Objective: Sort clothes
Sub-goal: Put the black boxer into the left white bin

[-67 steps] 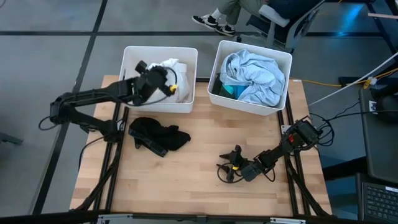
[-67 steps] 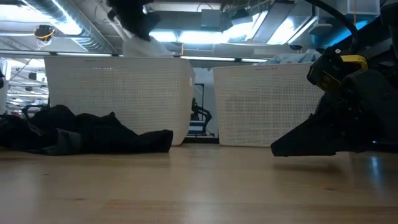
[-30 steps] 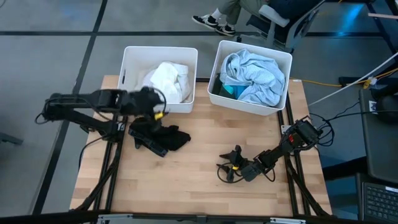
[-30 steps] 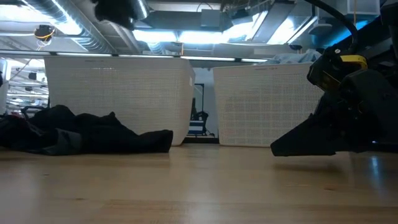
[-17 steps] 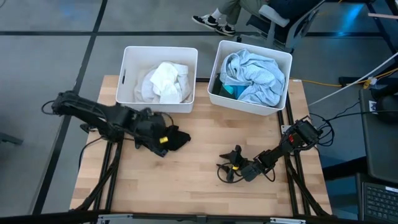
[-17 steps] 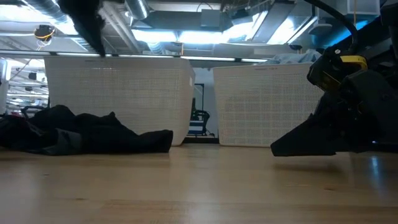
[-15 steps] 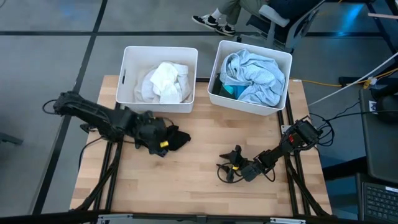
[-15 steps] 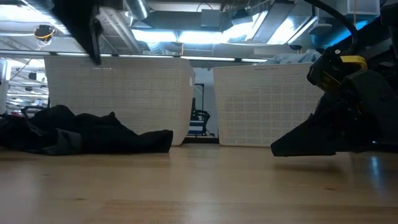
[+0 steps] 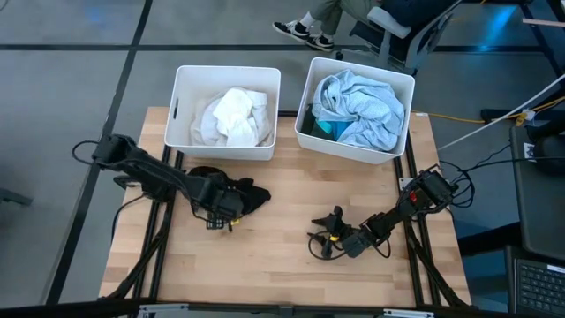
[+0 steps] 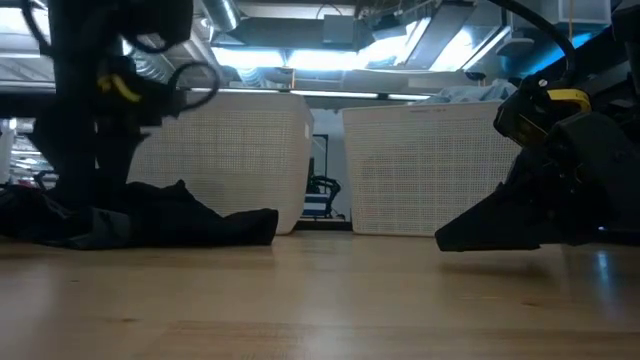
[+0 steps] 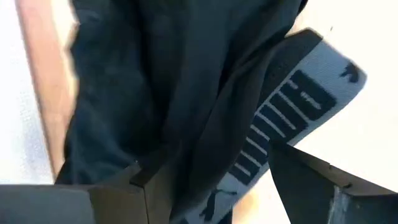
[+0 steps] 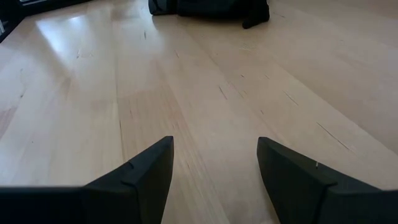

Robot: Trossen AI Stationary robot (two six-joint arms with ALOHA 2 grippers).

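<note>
A black garment (image 9: 252,196) with a grey lettered waistband (image 11: 292,106) lies crumpled on the wooden table, just in front of the left white bin (image 9: 181,106). My left gripper (image 9: 216,210) points down at it, open, one finger on either side of a black fold (image 11: 186,81). The left bin holds white clothes (image 9: 234,115). The right bin (image 9: 311,84) holds a pale blue garment (image 9: 362,106) over a teal one (image 9: 325,129). My right gripper (image 9: 328,234) rests low at the near right, open, with only bare wood between its fingers (image 12: 214,162). My left gripper comes at the black garment from above, its open fingers (image 11: 140,180) astride a fold next to the waistband. The garment lies flat on the table. Whether the fingertips touch the cloth I cannot tell.
Both bins stand side by side along the table's far edge. Bare wood (image 9: 274,256) spreads across the middle and near part of the table. A person's feet and a chair (image 9: 305,31) show beyond the far edge. Cables (image 9: 477,132) run off the right side.
My left gripper has come away from above the inside of the left bin, moving toward the table's near edge and down onto the black garment, tipping over until it points steeply down. It has opened. The garment has not moved.
</note>
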